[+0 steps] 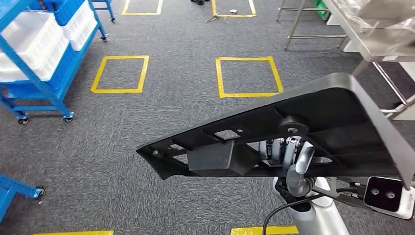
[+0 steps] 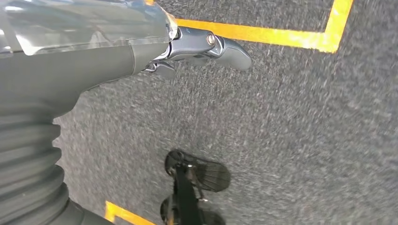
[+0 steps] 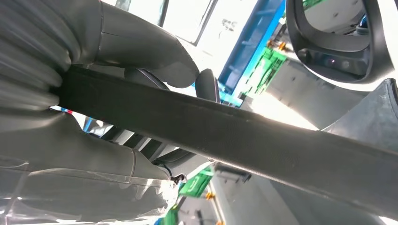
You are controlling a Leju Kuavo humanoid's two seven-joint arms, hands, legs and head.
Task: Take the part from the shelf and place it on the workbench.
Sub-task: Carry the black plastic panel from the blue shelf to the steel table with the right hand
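A large flat black plastic part (image 1: 323, 112) with ribs and a boxy lug on its underside is held up in front of me, stretching from centre to right. My right hand (image 1: 292, 156) grips it from below near its middle. In the right wrist view the thumb and fingers of my right hand (image 3: 117, 42) clamp a black edge of the part (image 3: 263, 140). My left hand (image 2: 141, 51) hangs over the grey carpet and holds nothing, one finger pointing out. The blue shelf (image 1: 34, 73) with white bins stands far left. The metal workbench (image 1: 377, 46) is at the upper right.
Yellow tape squares (image 1: 120, 73) (image 1: 248, 77) mark the grey carpet ahead. The corner of another blue cart (image 1: 10, 188) sits at the lower left. A metal frame on legs (image 1: 303, 27) stands at the top, left of the workbench.
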